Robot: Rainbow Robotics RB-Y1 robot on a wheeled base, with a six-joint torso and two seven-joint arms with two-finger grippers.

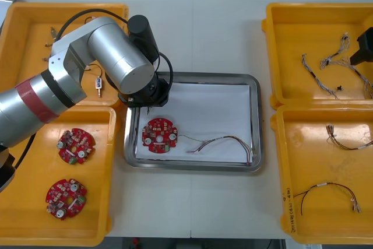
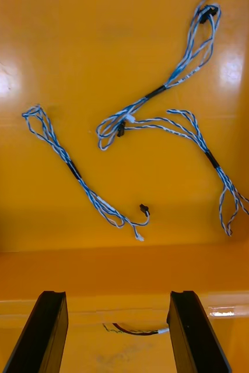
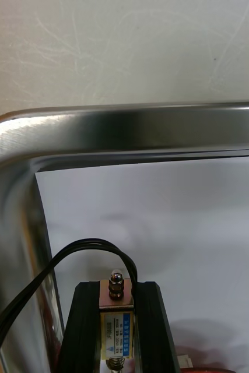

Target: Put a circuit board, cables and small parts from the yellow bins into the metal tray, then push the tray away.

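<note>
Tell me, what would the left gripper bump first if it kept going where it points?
Probably the tray's white inside, beside the circuit board. The small metal part in the left gripper would touch first; depth is unclear.

Bins (image 1: 303, 27): yellow.
Tray (image 1: 192, 76): shiny silver rim, white inside.
Boards (image 1: 159, 135): red, dotted with white and silver.
Cables (image 2: 72, 169): twisted blue and white, black bands.
Tray cable (image 1: 224, 142): reddish and yellowish strands.
Part (image 3: 117, 326): silver metal, blue label, black leads.
Fingers (image 2: 39, 338): black.
Left arm (image 1: 111, 51): silver, one red band.
Table (image 1: 227, 21): off-white.
</note>
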